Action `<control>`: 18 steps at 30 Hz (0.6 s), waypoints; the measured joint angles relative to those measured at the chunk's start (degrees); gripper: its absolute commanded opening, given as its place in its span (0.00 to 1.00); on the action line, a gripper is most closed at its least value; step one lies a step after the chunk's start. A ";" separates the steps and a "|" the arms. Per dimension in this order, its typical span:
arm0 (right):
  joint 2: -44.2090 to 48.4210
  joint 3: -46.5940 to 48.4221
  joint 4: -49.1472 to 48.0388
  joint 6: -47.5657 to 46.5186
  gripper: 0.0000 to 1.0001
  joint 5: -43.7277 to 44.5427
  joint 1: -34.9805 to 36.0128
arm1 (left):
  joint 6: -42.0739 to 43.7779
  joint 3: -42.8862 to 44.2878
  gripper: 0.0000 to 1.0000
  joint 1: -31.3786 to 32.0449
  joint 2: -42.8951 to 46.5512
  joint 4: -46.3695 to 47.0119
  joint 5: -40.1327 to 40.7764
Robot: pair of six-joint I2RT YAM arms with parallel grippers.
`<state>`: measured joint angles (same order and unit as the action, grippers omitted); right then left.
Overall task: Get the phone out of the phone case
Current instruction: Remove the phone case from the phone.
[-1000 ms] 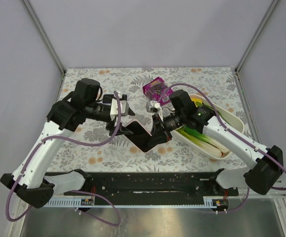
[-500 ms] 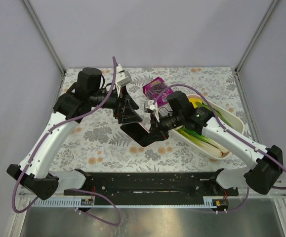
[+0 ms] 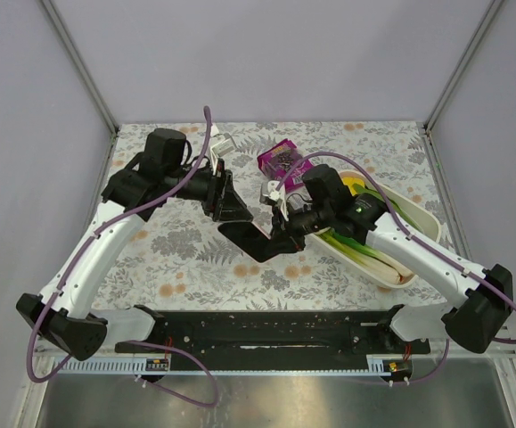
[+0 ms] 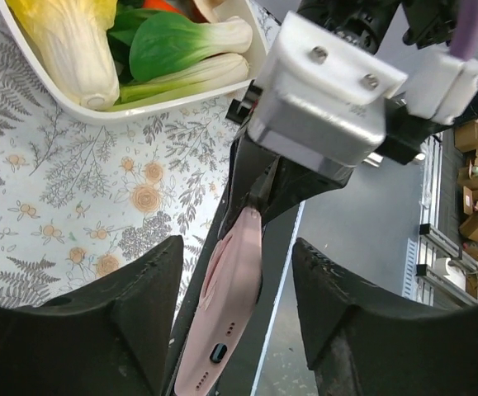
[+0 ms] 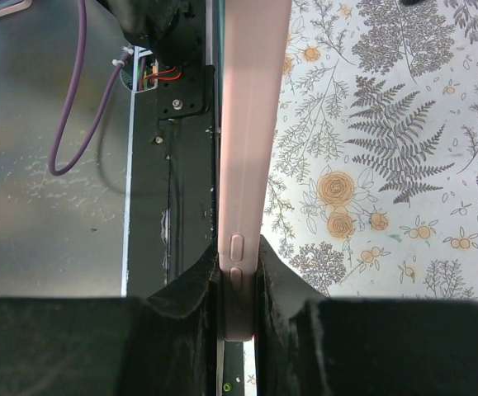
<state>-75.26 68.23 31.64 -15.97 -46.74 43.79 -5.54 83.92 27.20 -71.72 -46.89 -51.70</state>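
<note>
The phone sits in a pink case (image 5: pixel 251 124). My right gripper (image 5: pixel 240 285) is shut on the case's edge, at its side buttons, and holds it on edge above the table. From above the phone (image 3: pixel 249 239) looks dark, with my right gripper (image 3: pixel 284 234) at its right end. My left gripper (image 3: pixel 235 209) is open at the phone's other end. In the left wrist view the pink case (image 4: pixel 234 289) stands end-on between my left gripper's (image 4: pixel 237 330) two fingers, its port facing the camera and a gap on each side.
A white tray (image 3: pixel 422 218) of leeks and greens lies on the right, under the right arm; it also shows in the left wrist view (image 4: pixel 164 103). A purple packet (image 3: pixel 282 160) lies behind the grippers. The black arm rail (image 3: pixel 266 330) runs along the near edge.
My left arm swung up and to the right, and its open gripper came round the phone's free end. My right gripper kept its hold and shifted the phone slightly.
</note>
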 measured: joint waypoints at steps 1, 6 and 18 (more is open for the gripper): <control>0.07 0.00 0.02 -0.17 0.00 0.31 0.00 | -0.13 -0.37 0.51 -0.20 -0.02 -0.39 -0.13; 0.11 0.00 0.31 -0.72 0.00 0.83 0.02 | -0.59 -1.60 0.38 -0.52 -0.11 -1.11 -0.79; 0.20 0.00 2.34 -1.38 0.00 0.63 0.07 | -5.09 -7.76 0.00 -2.34 1.22 6.69 -8.52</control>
<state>-75.07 68.23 33.98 -17.34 -46.11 43.86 -10.63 76.16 24.86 -70.50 -40.21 -60.23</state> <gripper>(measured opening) 0.202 0.150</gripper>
